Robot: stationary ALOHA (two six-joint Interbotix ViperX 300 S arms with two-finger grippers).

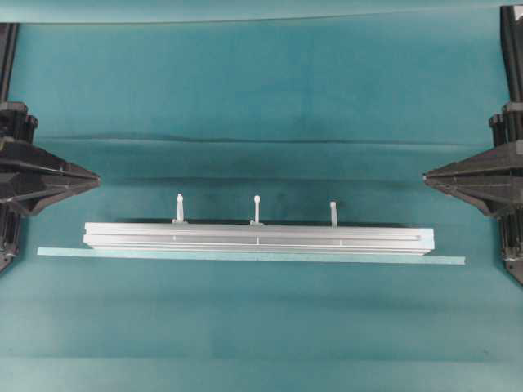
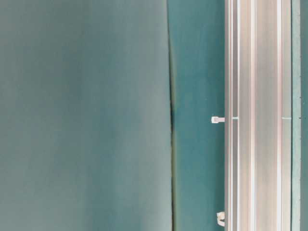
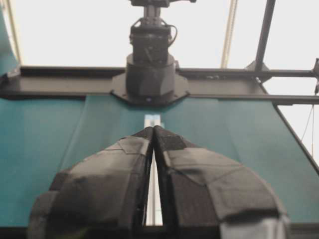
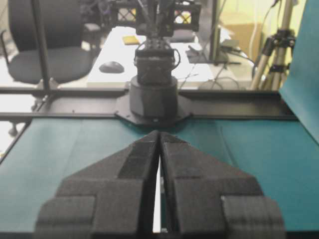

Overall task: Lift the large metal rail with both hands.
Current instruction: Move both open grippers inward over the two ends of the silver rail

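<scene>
The rail [image 1: 257,237] lies mid-table, pegs far side. My left gripper [image 1: 96,175] and right gripper [image 1: 426,174] sit pinched together, well apart from it; I'd open both, then clamp opposite ends evenly.

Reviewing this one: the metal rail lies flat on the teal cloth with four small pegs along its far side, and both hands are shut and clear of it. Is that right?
Not quite: the metal rail has three small pegs along its far side, not four, as the overhead view shows. The rest holds: it lies flat on the teal cloth, and the left hand and right hand are shut and clear of it.
</scene>
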